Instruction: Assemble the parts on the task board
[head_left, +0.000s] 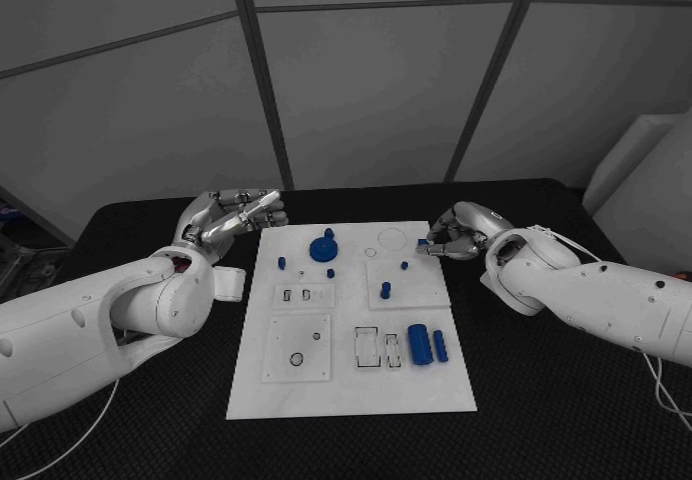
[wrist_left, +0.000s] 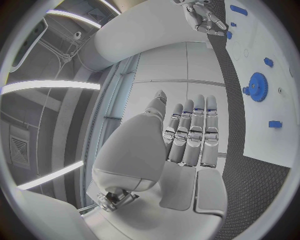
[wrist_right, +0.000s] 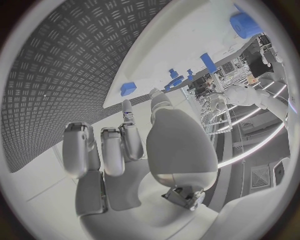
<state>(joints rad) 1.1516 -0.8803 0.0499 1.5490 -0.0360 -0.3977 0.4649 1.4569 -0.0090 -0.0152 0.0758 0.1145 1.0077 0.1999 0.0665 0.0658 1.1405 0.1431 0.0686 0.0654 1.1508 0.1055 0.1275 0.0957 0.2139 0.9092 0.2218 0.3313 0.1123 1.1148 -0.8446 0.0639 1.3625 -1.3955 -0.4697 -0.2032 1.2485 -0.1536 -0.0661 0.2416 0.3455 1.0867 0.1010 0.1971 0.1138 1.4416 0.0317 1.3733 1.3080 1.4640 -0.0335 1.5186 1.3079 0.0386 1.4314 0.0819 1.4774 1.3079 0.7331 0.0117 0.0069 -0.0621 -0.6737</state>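
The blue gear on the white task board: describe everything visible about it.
The blue toothed gear looks like matte plastic, a round disc with fine teeth around its rim and a raised hub in the middle. It lies flat on the white task board, in the far left part. Neither hand touches it; the left wrist view shows it too.
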